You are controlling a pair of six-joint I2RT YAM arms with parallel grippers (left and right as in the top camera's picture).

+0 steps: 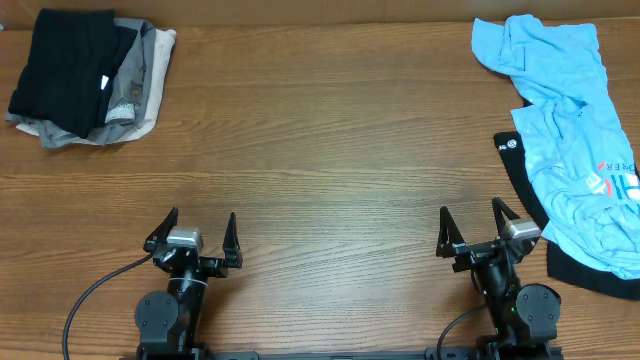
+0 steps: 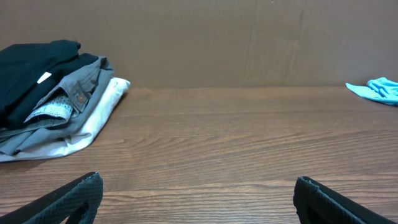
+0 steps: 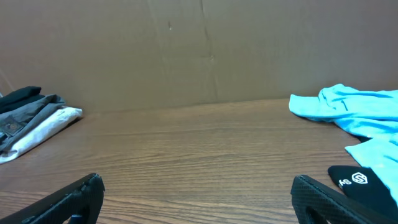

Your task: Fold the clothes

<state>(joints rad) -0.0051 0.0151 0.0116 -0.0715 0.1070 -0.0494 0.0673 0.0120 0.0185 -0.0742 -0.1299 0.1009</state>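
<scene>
We see both arms parked at the near edge of the table (image 1: 330, 150). The left claw (image 1: 196, 233) stands wide open and holds nothing. The right claw (image 1: 471, 224) is spread open in the same way and is also empty. Neither one touches any clothing.

The unfolded clothes lie at the right side of the table. A crumpled blue cloth (image 1: 565, 120) runs from the far right corner down toward the right arm. It carries some printed letters near the table's right edge, and we cannot tell whether it is one piece or two. Under it lies a black garment (image 1: 518, 170) with a small white logo, showing along the left and near edges of the blue heap. Its near end lies just beside the right arm.

In the far left corner, well apart from both claws, sits a stack of folded clothes (image 1: 85, 85), with a black piece on top, grey in the middle and a pale one at the bottom.

A black cable (image 1: 90, 295) curves away from the left arm. A plain brown wall (image 2: 186, 37) stands behind the table.
</scene>
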